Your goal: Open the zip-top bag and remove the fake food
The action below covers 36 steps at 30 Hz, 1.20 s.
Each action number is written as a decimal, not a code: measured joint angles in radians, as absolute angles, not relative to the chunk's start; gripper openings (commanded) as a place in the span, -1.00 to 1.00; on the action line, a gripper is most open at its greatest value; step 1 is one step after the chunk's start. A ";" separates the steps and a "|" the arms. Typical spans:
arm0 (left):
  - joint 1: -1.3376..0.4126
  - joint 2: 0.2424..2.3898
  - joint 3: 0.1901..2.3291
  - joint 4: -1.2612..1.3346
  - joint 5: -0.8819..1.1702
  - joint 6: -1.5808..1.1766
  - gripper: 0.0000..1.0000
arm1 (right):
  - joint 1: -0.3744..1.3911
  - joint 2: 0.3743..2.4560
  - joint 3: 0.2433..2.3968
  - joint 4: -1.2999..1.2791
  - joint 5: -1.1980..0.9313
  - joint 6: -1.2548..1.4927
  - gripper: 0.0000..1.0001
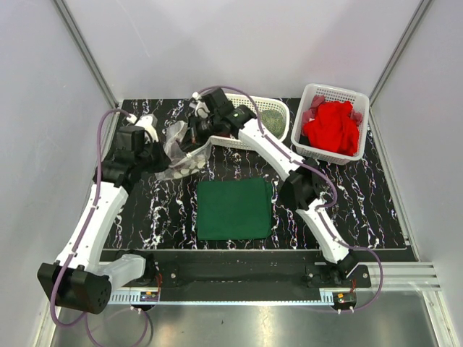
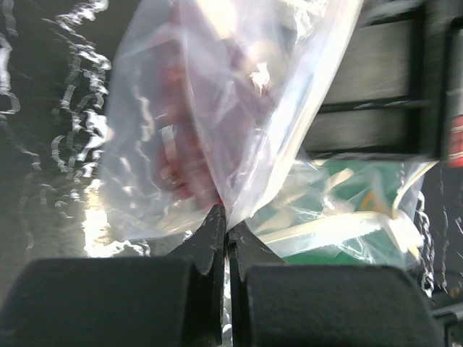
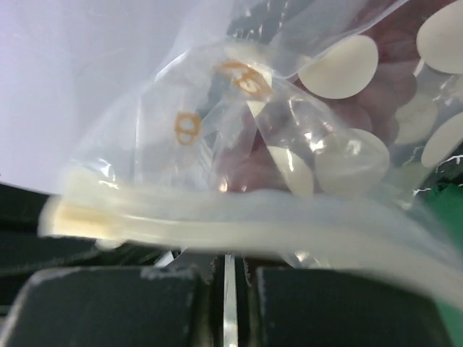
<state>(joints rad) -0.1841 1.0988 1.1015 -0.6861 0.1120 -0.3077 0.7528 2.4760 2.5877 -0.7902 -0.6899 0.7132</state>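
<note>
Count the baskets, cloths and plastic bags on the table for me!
Baskets: 2, the right basket and the middle basket
Cloths: 2, the red cloth and the green cloth
Plastic bag: 1
Total: 5

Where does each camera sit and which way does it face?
Top external: above and behind the bases, looking down at the table; both arms show, reaching the zip-top bag.
Left wrist: on the left arm, looking along the left gripper, shut on the bag's edge.
Right wrist: on the right arm, looking along the right gripper, shut on the bag's zip strip.
Shared: all show the bag; both wrist views show dark red fake food inside.
</note>
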 measured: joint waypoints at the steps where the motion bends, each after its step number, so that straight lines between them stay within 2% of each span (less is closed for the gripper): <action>1: -0.175 1.091 1.102 -0.688 0.107 -0.302 -1.00 | 0.746 2.469 2.588 -0.790 -0.690 0.712 -1.00; 7: -0.153 1.065 1.113 -0.712 0.075 -0.279 -1.00 | 0.690 2.420 2.508 -0.785 -0.690 0.672 -1.00; 12: -0.156 1.084 1.126 -0.709 0.128 -0.281 -1.00 | 0.686 2.418 2.487 -0.794 -0.691 0.651 -1.00; 19: -0.249 1.150 1.125 -0.661 0.214 -0.327 -1.00 | 0.692 2.491 2.662 -0.776 -0.693 0.751 -1.00; 25: -0.296 1.127 1.069 -0.601 0.295 -0.368 -1.00 | 0.690 2.511 2.635 -0.752 -0.673 0.763 -1.00; 34: -0.278 1.081 1.024 -0.673 0.156 -0.396 -1.00 | 0.686 2.511 2.573 -0.739 -0.686 0.788 -1.00; 36: -0.233 1.081 1.025 -0.689 0.149 -0.378 -0.81 | 0.686 2.489 2.523 -0.731 -0.701 0.795 -1.00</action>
<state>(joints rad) -0.2329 1.0813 1.0248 -0.6891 0.1493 -0.3782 0.6861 2.4886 2.5225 -0.7311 -0.7006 0.7952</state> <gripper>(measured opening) 0.012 0.022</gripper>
